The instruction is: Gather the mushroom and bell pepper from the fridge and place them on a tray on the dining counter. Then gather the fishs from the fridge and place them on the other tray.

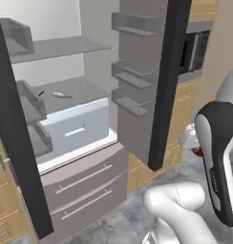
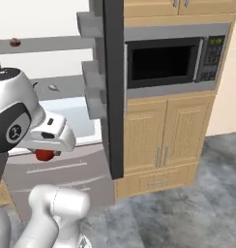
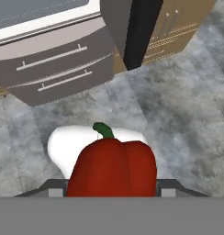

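A red bell pepper (image 3: pixel 114 167) with a green stem sits between the tips of my gripper (image 3: pixel 111 191), which is shut on it and held over the floor in front of the fridge (image 1: pixel 85 186). From the right base view the pepper (image 2: pixel 44 155) hangs under the white hand. The fridge stands with both doors open. On its upper shelf rests the mushroom (image 2: pixel 14 42), a tiny brown lump. A slim silvery fish (image 1: pixel 61 95) lies on the middle shelf above the white drawer.
The fridge's open right door (image 1: pixel 159 90) with its shelves juts out close to my arm. To its right are wooden cabinets (image 2: pixel 163 135) and a built-in microwave (image 2: pixel 170 60). Grey stone floor (image 3: pixel 178 114) lies below.
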### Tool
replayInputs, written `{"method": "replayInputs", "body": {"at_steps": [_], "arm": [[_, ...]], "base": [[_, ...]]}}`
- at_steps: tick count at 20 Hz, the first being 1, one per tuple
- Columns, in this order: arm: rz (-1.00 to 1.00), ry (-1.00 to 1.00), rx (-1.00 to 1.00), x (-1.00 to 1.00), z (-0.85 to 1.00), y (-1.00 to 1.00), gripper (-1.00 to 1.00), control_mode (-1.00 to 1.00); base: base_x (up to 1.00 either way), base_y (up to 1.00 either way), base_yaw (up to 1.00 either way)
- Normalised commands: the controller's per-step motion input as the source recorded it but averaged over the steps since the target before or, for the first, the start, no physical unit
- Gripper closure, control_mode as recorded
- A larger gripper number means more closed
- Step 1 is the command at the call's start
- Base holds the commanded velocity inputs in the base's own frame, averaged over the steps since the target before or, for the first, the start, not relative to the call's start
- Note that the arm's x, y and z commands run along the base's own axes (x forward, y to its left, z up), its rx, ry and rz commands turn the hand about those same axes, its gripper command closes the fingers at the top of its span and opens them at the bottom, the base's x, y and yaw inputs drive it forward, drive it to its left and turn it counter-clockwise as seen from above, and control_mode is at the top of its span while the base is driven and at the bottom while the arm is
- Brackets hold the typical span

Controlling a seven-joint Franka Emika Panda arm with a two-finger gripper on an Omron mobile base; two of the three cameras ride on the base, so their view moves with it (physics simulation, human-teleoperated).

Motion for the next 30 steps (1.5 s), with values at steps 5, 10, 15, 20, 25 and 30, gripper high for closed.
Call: {"method": "replayInputs", "body": {"at_steps": [5, 10, 15, 20, 25, 30], "arm": [[0.00, 0.00, 0.00, 0.00, 0.00, 0.00, 1.00, 1.00], [0.00, 0.00, 0.00, 0.00, 0.00, 0.00, 1.00, 1.00], [0.00, 0.00, 0.00, 0.00, 0.00, 0.00, 1.00, 1.00], [0.00, 0.00, 0.00, 0.00, 0.00, 0.00, 1.00, 1.00], [0.00, 0.00, 0.00, 0.00, 0.00, 0.00, 1.00, 1.00], [0.00, 0.00, 0.00, 0.00, 0.00, 0.00, 1.00, 1.00]], "base": [[-0.29, -0.10, -0.69], [-0.08, -0.23, -0.73], [0.00, -0.24, -0.72], [0.02, -0.35, -0.68], [0.08, -0.33, -0.66], [0.59, -0.04, -0.26]]}}
